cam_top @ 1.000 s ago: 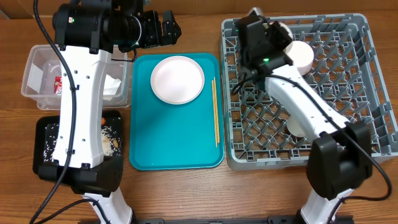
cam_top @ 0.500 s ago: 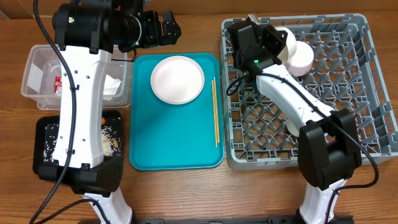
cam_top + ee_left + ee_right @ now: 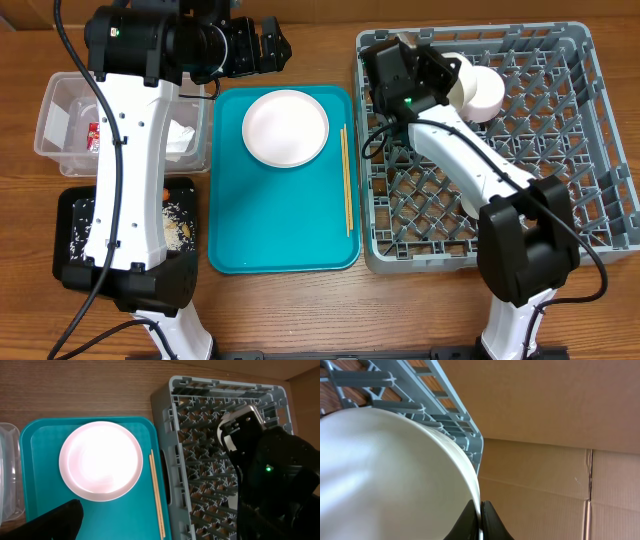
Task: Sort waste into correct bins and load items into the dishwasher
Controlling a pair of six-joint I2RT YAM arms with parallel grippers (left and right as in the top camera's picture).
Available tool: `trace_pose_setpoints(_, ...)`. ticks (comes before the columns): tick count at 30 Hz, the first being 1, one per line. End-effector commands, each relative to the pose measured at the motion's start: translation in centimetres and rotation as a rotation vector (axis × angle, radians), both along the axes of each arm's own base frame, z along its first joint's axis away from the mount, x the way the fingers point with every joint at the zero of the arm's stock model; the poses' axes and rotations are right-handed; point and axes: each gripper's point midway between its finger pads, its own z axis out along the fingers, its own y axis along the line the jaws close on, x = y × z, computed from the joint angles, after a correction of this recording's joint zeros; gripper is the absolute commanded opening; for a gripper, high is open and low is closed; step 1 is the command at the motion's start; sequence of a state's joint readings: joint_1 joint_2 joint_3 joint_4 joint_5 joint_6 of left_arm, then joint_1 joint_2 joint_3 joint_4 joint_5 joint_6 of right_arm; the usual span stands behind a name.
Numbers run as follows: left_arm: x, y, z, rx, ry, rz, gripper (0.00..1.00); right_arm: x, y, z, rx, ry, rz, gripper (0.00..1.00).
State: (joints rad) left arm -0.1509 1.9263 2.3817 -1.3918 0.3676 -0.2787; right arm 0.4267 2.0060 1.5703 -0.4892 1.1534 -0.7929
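Note:
My right gripper (image 3: 481, 515) is shut on the thin rim of a pale bowl (image 3: 385, 475). In the overhead view this gripper (image 3: 445, 78) holds the bowl (image 3: 462, 70) over the back left part of the grey dishwasher rack (image 3: 560, 170), right beside a white cup (image 3: 488, 95). My left gripper (image 3: 265, 45) hovers open and empty behind the teal tray (image 3: 280, 230). On that tray lie a round pale plate (image 3: 285, 127) and wooden chopsticks (image 3: 346, 180). From the left wrist I see the plate (image 3: 100, 460), the chopsticks (image 3: 156, 495) and the rack (image 3: 200, 420).
At the left a clear tub (image 3: 65, 110) holds white napkins (image 3: 182, 140) and a red wrapper (image 3: 94, 135). In front of it a black tray (image 3: 75, 235) holds rice scraps. Another pale bowl (image 3: 475, 205) sits in the rack under my right arm. Cardboard (image 3: 545, 435) stands behind the rack.
My right wrist has turned and dipped a little over the rack's back corner, keeping the held bowl beside the cup. The left arm has not moved.

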Motion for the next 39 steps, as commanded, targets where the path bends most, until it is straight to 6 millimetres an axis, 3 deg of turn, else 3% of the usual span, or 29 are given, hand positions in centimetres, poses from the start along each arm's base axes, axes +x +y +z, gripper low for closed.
trace_pose_setpoints(1, -0.4, -0.4, 1.1, -0.009, -0.031, -0.023, 1.00, 0.0, 1.0, -0.9, 0.046, 0.005, 0.023, 0.04)
trace_pose_setpoints(11, -0.4, -0.4, 1.1, -0.009, -0.031, -0.023, 1.00, -1.4, 1.4, -2.7, 0.125, 0.038, 0.001, 0.04)
trace_pose_setpoints(23, -0.4, -0.4, 1.1, -0.009, -0.031, -0.023, 1.00, -2.2, 4.0, -2.9, 0.125, 0.049, 0.052, 0.04)
trace_pose_setpoints(34, -0.4, -0.4, 1.1, -0.009, -0.031, -0.023, 1.00, -2.6, 3.7, -2.3, 0.072, 0.043, 0.031, 0.04)
trace_pose_setpoints(39, -0.4, -0.4, 1.1, -0.009, -0.031, -0.023, 1.00, -2.9, 4.4, -2.4, 0.072, 0.047, 0.046, 0.04)
